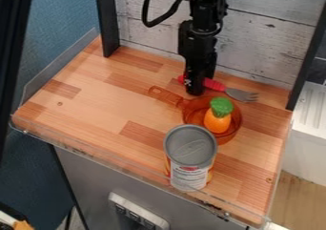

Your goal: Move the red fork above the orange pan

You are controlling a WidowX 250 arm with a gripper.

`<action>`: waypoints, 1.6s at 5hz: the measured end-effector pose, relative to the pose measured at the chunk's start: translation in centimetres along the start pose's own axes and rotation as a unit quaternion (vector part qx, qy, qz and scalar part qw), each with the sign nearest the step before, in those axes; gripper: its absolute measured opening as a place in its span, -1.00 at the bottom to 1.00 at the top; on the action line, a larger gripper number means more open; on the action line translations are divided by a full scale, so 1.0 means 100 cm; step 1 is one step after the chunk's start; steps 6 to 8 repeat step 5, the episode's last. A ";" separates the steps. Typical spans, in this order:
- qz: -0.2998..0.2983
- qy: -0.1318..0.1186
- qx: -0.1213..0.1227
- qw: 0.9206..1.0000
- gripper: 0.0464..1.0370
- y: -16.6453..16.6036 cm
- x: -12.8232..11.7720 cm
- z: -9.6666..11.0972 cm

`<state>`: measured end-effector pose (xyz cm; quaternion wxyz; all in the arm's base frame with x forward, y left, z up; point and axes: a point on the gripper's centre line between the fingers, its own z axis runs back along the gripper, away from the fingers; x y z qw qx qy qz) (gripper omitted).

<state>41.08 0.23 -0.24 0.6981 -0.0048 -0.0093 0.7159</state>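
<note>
Your pincer (194,90) is down over the handle of the red fork (215,85); you cannot tell from here how far open it is, or whether it has hold of the handle. The fork lies along the far side of the orange pan (193,115), its grey tines pointing right, so it already looks to be above the pan in this view. You are probably either at the grasp or at the end of the placing. Check for a grip first: if the spot suits you, release and lift straight up; if not, secure the handle before shifting it, minding the pan's rim. In the pan sits an orange toy vegetable (218,119) with a green top, and a grey-lidded can (189,152) stands just in front. The wood-patterned counter (96,100) has a clear guard along its edge. Whitewashed planks (264,38) back it, with a blue wall (54,24) to the left and a power strip (137,214) below.
</note>
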 end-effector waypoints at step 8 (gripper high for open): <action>-0.004 0.076 -0.062 0.995 0.92 0.004 0.015 0.083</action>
